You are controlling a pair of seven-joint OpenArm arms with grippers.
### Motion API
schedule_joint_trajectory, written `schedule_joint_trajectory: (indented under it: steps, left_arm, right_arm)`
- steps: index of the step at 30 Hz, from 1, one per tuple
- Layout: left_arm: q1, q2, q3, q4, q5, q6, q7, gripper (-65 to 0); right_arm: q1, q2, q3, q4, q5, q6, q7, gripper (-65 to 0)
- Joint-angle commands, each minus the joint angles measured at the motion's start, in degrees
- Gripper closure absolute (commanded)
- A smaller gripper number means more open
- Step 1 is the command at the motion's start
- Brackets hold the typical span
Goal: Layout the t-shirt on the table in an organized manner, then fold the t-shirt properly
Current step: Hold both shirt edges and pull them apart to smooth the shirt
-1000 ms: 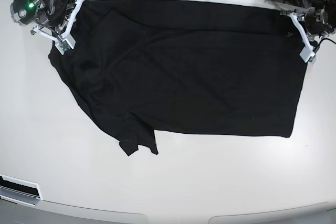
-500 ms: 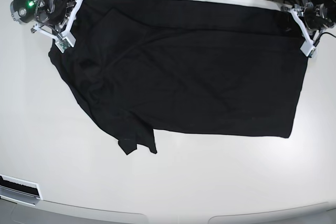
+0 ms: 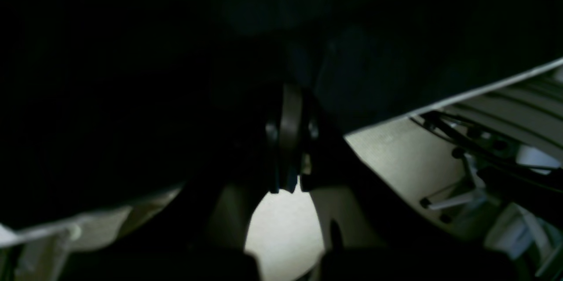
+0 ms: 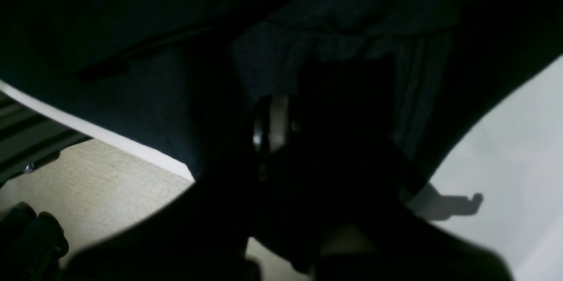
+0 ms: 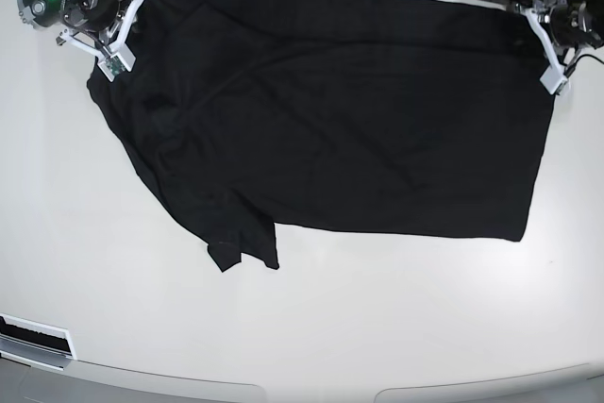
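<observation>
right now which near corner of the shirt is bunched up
The sleeve corner on the right pincer's side; the other near corner lies flat and square.

The t-shirt (image 5: 330, 110) lies spread on the counter (image 5: 377, 327), reaching its far edge, one pincer at each far corner.

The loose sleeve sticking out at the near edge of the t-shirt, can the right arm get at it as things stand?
Probably not right away. The right gripper is shut on the t-shirt at its far corner, so it would have to release first. Otherwise bare table leaves the sleeve unobstructed.
</observation>
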Motion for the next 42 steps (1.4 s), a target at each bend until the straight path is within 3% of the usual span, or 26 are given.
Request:
schedule_joint_trajectory:
  steps: [1, 14, 31, 34, 42]
  left_arm:
    - [0.81, -1.14, -0.35, 0.61, 0.81, 0.24, 2.16, 0.0]
    - [0.96, -1.25, -0.35, 3.89, -0.57, 0.26, 5.55, 0.0]
    - [1.07, -1.46, -0.35, 4.17, -1.60, 0.28, 7.52, 0.0]
    - [1.05, -2.71, -0.50, 5.46, -2.03, 0.31, 7.45, 0.0]
    - [1.05, -4.31, -3.54, 11.13, -4.87, 1.57, 7.52, 0.0]
  right_arm:
    - [-1.42, 0.35, -0.11, -0.26, -0.94, 0.20, -4.31, 0.0]
    - [-2.69, 0.37, -0.11, 0.79, -1.25, -0.59, -7.30, 0.0]
    - [-2.19, 3.10, -0.11, 0.79, -1.14, -2.67, -6.12, 0.0]
    - [-1.09, 3.19, -0.11, 0.79, -1.11, -4.26, -6.14, 0.0]
    - [4.83, 3.21, -0.11, 0.79, -0.98, -4.28, -6.40, 0.0]
